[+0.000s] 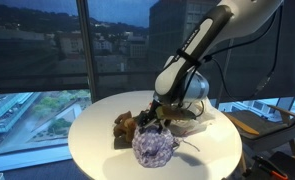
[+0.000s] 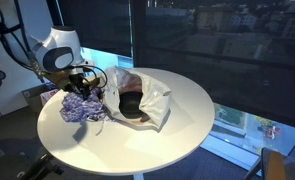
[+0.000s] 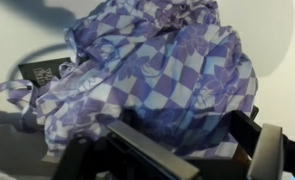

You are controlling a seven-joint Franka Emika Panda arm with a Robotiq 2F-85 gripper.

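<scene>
1. On the white table (image 1: 92,152), in an exterior view, I am holding the gripper (image 1: 165,120) just above the checked cloth (image 1: 154,148).
2. In an exterior view, the checked cloth (image 2: 82,108) is lying just beside a pale bag (image 2: 157,98).
3. Wrist view: jaws are standing apart over the checked cloth (image 3: 157,70).

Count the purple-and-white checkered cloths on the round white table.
1. The crumpled purple-and-white checkered cloth lies near the round white table edge, just in front of the open gripper, beside a creased white bag. Another could be hidden inside the bag.
</scene>
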